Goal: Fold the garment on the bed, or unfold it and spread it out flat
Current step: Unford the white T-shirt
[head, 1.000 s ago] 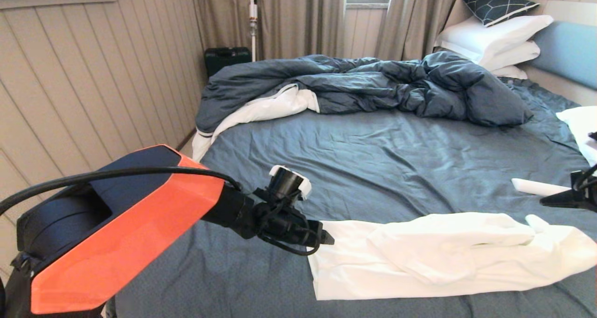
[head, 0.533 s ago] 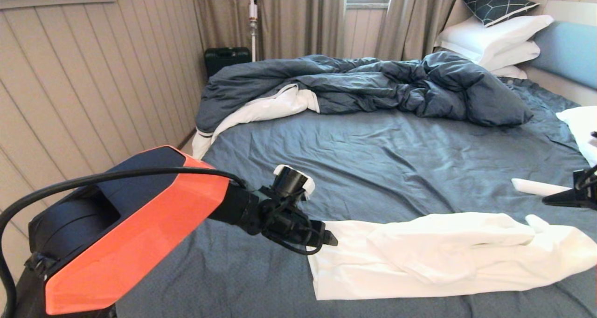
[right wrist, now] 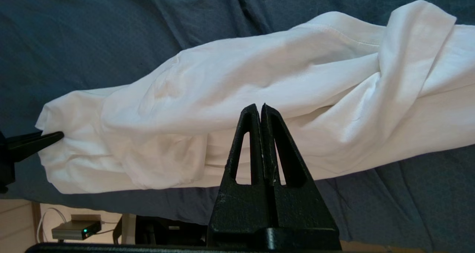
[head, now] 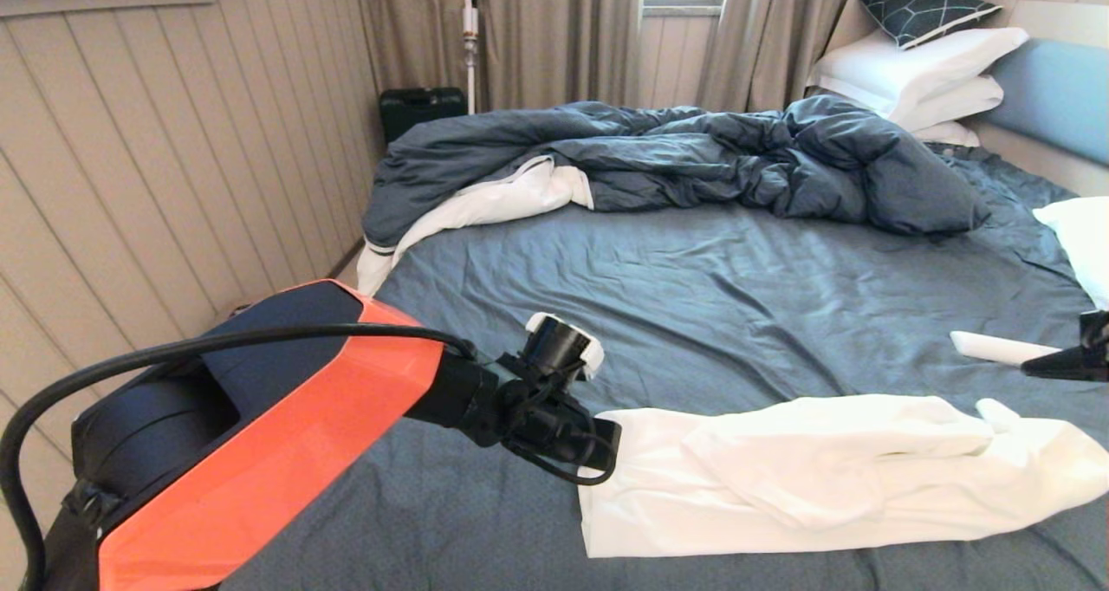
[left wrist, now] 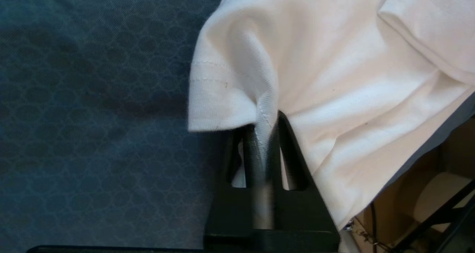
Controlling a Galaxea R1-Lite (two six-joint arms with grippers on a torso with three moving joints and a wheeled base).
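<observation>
The garment [head: 823, 478], a white shirt, lies bunched in a long strip across the near part of the bed [head: 693, 296] with its slate-blue sheet. My left gripper [head: 606, 448] sits at the strip's left end. In the left wrist view that gripper [left wrist: 265, 123] is shut on a pinched fold of the garment [left wrist: 334, 78] beside its hem. My right gripper [head: 1053, 366] hovers at the right edge, above the strip's other end. The right wrist view shows this gripper [right wrist: 260, 106] shut with nothing in it, apart from the garment [right wrist: 259, 78] below it.
A rumpled dark blue duvet [head: 693, 158] with white lining fills the far half of the bed. White pillows [head: 918, 71] are stacked by the blue headboard [head: 1057, 88], and another pillow [head: 1079, 236] lies at the right edge. A panelled wall [head: 173, 140] runs along the left.
My left arm has shifted a little right and down, still at the garment's left end. My right gripper has barely moved, still by the right edge of the head view.
</observation>
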